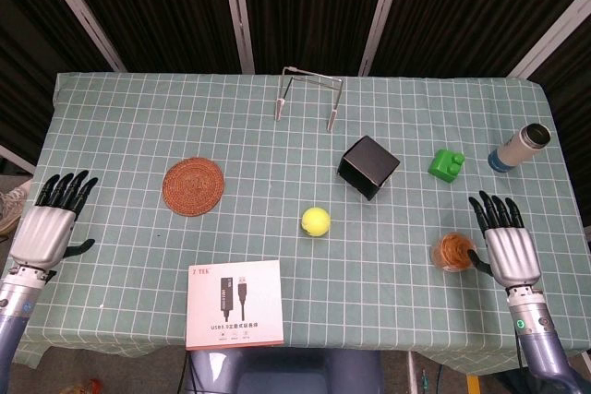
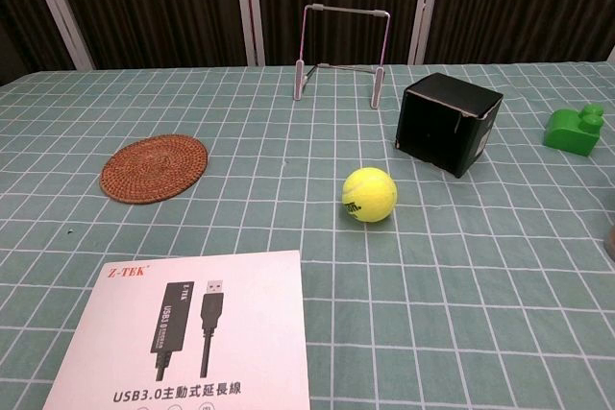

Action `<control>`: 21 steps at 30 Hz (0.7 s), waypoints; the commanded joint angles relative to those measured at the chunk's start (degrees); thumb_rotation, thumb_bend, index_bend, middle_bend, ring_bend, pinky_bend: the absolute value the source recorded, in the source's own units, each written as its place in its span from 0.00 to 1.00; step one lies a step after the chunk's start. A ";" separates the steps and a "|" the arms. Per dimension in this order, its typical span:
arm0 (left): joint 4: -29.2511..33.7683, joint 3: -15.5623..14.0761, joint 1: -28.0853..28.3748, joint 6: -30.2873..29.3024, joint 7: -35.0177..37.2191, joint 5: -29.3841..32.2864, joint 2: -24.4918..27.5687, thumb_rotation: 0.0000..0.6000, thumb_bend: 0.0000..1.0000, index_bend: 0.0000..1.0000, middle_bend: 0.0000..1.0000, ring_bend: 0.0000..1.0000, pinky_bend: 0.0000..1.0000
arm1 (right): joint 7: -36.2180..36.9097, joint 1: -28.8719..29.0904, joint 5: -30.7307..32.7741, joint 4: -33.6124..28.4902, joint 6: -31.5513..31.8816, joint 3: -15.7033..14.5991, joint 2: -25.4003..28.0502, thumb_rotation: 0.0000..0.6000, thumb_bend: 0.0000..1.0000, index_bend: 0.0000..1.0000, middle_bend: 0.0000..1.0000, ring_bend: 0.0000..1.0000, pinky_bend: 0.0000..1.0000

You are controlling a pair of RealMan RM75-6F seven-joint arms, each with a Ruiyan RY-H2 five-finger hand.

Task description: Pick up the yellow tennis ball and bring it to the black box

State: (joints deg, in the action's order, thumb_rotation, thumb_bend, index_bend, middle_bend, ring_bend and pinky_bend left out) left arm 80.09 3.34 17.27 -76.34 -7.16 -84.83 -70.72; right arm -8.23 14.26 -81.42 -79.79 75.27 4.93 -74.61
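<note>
The yellow tennis ball (image 1: 316, 220) (image 2: 369, 194) lies on the green checked cloth near the table's middle. Just behind it and to its right stands the black box (image 1: 367, 167) (image 2: 449, 123), a small cube turned at an angle. My left hand (image 1: 54, 221) hovers above the table's left edge, palm down with fingers spread and nothing in it. At the right edge my right hand (image 1: 504, 239) hovers the same way, fingers apart, empty, well right of the ball. Neither hand shows in the chest view.
An amber round object (image 1: 453, 250) sits just left of my right hand. A woven coaster (image 1: 194, 185) (image 2: 155, 168), a Z-TEK cable box, a metal wire stand (image 1: 309, 96) (image 2: 343, 52), a green toy block (image 1: 445, 165) (image 2: 575, 129) and a capped bottle (image 1: 519, 147) also occupy the table.
</note>
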 commanded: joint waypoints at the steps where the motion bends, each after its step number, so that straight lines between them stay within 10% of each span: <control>1: 0.07 -0.05 -0.02 -0.01 -0.06 -0.07 -0.01 1.00 0.09 0.00 0.00 0.00 0.01 | 0.05 -0.10 -0.11 -0.18 0.06 -0.12 0.05 1.00 0.31 0.00 0.00 0.00 0.00; 10: 0.28 -0.57 0.23 0.57 -0.71 -0.64 -0.28 1.00 0.09 0.00 0.00 0.00 0.01 | -0.08 -0.34 -1.11 1.39 3.57 1.00 -3.68 1.00 0.31 0.01 0.10 0.06 0.25; 15: 0.69 -1.20 0.12 -0.02 -0.54 -2.01 -0.08 1.00 0.09 0.00 0.00 0.00 0.01 | -0.03 -0.70 -3.51 3.56 9.56 1.98 -11.17 1.00 0.52 0.36 0.48 0.40 0.71; 21: 0.78 -1.70 0.74 0.82 0.02 -3.07 0.01 1.00 0.09 0.00 0.00 0.00 0.01 | 0.39 -0.26 -7.42 2.98 12.37 0.90 -16.38 1.00 0.64 0.49 0.56 0.49 0.82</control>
State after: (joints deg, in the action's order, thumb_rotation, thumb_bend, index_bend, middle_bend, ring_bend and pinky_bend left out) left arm 80.89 1.70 17.88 -75.69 -7.24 -87.79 -70.70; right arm -7.01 13.87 -87.79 -76.53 87.17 6.30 -89.83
